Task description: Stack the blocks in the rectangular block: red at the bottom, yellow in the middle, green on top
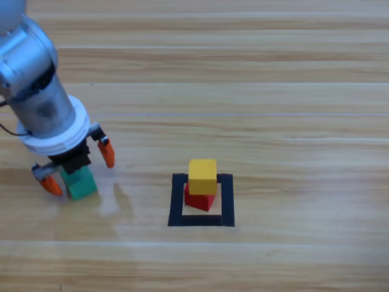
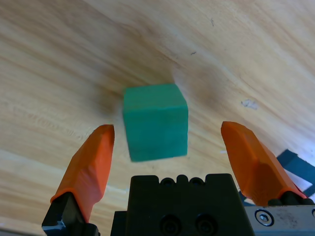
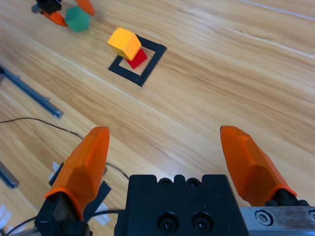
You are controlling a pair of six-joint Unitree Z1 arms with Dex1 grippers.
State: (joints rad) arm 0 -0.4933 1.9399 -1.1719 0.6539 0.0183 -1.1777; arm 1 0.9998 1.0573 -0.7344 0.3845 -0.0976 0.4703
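- My left claw is open wide, with one orange jaw on each side of the green cube.
- The jaws are not touching the green cube; in my left wrist view there is bare wood between each jaw and the cube.
- The green cube sits on the table, off to the left of the black square and well apart from it.
- The yellow cube already sits on the red cube, inside the black square.
- The yellow one looks turned a bit on the red one, not lined up neatly.
- So I think green is the last cube to go, and my job now is to grab it.
- To do it well, I should keep the cube in the middle of my jaws, so both sides touch at once and it does not spin.
- I should go low enough to catch its flat sides, then squeeze softly.
- Later I will need to set it down gently, because a hard bump could knock the little tower over.
- My right claw waits far from the cubes, out of the high view, with its jaws open and holding nothing.
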